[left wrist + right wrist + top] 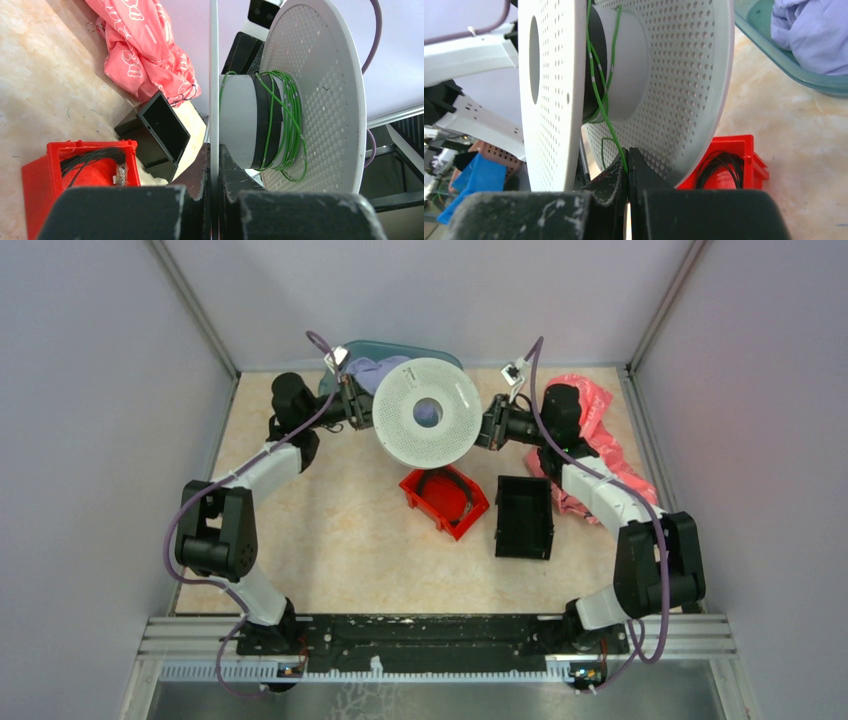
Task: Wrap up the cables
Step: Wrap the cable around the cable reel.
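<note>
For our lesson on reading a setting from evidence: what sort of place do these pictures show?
Probably a robot test cell in a lab: two arms bolted to a metal rail, plain walls boxing in the table, and practice props, a white spool of green wire and a red bin.

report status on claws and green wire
Left claw shut on white spool rim. Right claw shut on green wire, few loops wound. Nothing seen blocking.

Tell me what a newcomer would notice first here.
A big white perforated spool is held in the air at the table's back centre, between the arms. The left gripper clamps its flange rim; the right gripper pinches a thin green wire looped loosely round the hub. A bright pink cloth lies back right, a red bin just in front of the spool.
</note>
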